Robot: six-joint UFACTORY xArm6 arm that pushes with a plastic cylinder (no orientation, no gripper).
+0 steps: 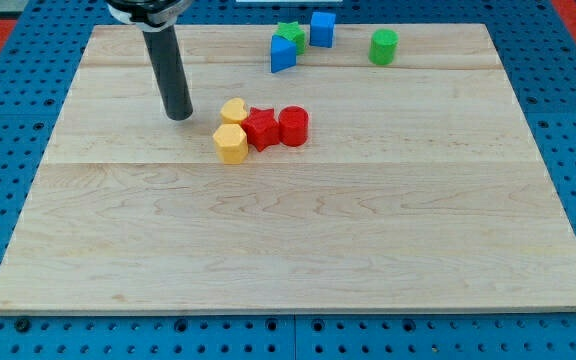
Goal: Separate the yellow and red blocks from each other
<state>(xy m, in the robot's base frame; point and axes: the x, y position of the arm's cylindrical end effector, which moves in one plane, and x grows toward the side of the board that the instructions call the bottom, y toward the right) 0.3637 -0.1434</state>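
1. Yellow and red blocks sat bunched together a little above the middle of the wooden board (288, 250), each touching its neighbour.
2. At the view's left stood my tip (179, 116), apart from the cluster and touching no block (being a bare rod, it had no jaws and held nothing).
3. Next rightward came the yellow heart block (234, 110), with the yellow hexagonal block (230, 143) just below it.
4. Then came the red star-like block (261, 129) and the red cylinder (293, 126).
5. The cluster's long axis ran left to right, so the yellow pair lay nearest my tip, to its right.
6. Blue and green blocks lay well apart near the view's top.
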